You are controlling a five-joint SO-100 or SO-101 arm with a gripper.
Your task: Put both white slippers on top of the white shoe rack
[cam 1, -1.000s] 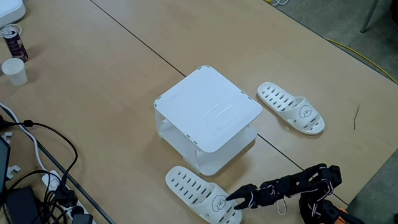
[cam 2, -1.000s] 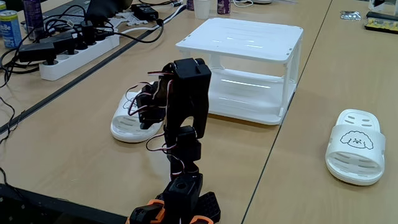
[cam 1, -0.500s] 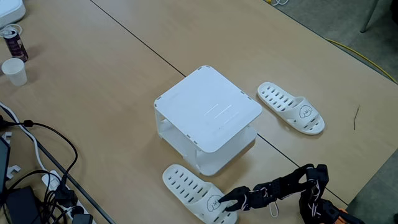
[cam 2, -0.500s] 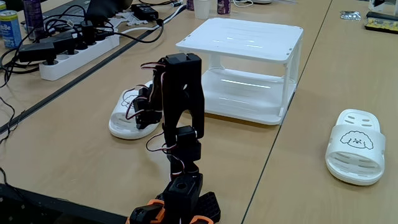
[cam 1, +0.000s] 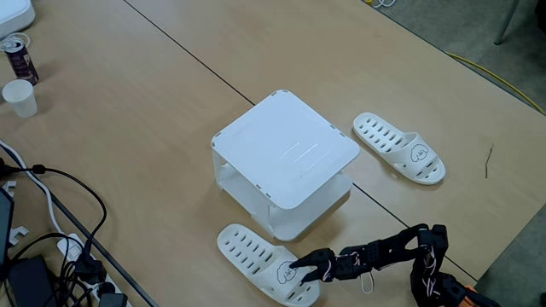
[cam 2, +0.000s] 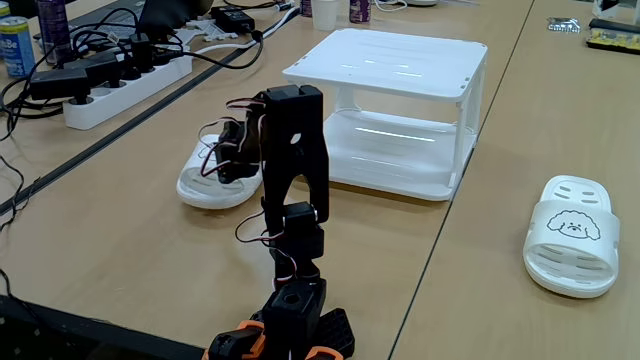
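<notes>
The white shoe rack [cam 1: 286,149] stands mid-table with its flat top bare; in a fixed view it rises behind the arm [cam 2: 400,65]. One white slipper [cam 1: 399,147] lies flat to the rack's right, showing its cartoon-face strap [cam 2: 572,232]. The other white slipper [cam 1: 247,250] lies in front of the rack, close to its lower corner. My gripper [cam 1: 300,270] reaches in from the lower right and is part open at that slipper's strap end. From the low fixed view the gripper [cam 2: 232,165] is partly hidden behind the arm, with the slipper [cam 2: 205,187] under it.
A power strip [cam 2: 120,80] with tangled black cables [cam 1: 51,247] fills the left side. A drink can [cam 1: 17,55] and a paper cup [cam 1: 19,96] stand at the far left. The table edge runs close to the arm's base [cam 1: 435,281].
The arm has stretched further left and the near slipper has shifted left with the gripper; in the low view its near end sits a little higher.
</notes>
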